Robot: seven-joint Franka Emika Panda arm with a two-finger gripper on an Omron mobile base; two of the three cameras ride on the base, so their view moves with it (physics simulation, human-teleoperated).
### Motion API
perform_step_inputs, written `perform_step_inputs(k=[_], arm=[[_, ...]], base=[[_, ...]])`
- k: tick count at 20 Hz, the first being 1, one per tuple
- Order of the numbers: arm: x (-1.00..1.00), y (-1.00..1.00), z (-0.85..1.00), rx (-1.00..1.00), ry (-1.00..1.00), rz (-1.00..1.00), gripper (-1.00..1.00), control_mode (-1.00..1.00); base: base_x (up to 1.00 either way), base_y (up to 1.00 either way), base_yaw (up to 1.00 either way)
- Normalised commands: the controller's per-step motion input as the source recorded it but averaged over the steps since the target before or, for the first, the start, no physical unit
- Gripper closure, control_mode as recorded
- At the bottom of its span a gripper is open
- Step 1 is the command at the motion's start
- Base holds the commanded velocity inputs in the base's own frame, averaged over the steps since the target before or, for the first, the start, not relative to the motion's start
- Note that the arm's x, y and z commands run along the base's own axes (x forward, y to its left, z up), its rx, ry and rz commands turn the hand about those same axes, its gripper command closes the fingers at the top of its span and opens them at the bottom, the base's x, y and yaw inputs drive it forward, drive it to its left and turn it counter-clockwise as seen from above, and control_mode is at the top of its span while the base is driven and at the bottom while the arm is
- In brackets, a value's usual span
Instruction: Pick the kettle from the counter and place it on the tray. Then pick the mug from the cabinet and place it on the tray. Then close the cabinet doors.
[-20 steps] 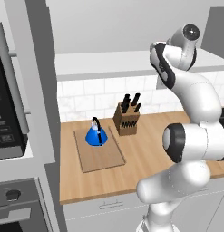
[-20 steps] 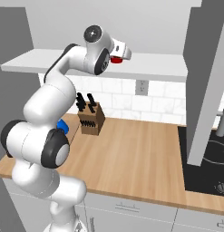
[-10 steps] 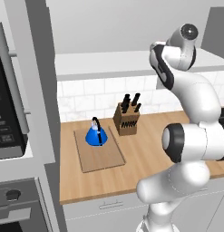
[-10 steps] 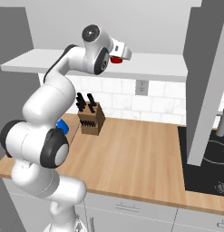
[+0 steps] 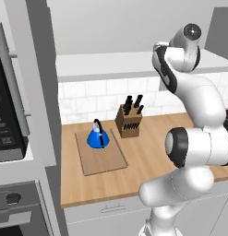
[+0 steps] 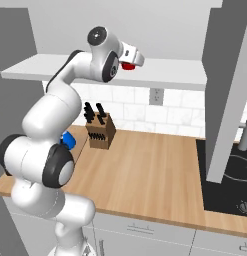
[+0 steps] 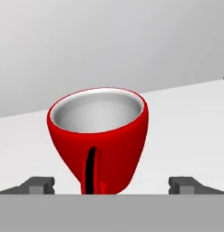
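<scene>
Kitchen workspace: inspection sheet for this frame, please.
Surface: wood counter, tray lying flat on it.
Job's things: blue kettle upright on the tray; red mug on the white cabinet shelf, handle facing the camera.
Clutter: knife block beside the tray.
Grippers: gripper open, fingertips either side of the mug, apart from it.
Cables: nothing seen.
Surroundings: oven column, cooktop, wall outlet.

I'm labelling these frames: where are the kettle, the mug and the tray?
kettle [image 5: 98, 138], left base view, blue body.
mug [image 7: 104, 145], hand view, red outer wall.
tray [image 5: 105, 159], left base view, bare board.
</scene>
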Motion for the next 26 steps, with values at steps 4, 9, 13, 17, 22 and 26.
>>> perform_step_inputs(k=[4,9,13,17,22,26], arm=[[-0.1,0.0,0.0,0.0,0.0,-0.01,-1.0,-1.0],[-0.09,0.03,0.0,0.0,-0.01,0.0,-1.0,-1.0],[0.0,0.07,0.0,0.0,-0.03,0.0,-1.0,-1.0],[0.03,0.04,0.0,0.0,-0.02,0.0,-1.0,-1.0],[0.08,0.0,0.0,0.0,0.0,0.0,1.0,-1.0],[0.0,0.0,0.0,0.0,0.0,0.0,1.0,-1.0]], base=[[0.0,0.0,0.0],[0.0,0.0,0.0],[0.0,0.0,0.0],[0.0,0.0,0.0],[0.0,0.0,0.0],[0.0,0.0,0.0]])
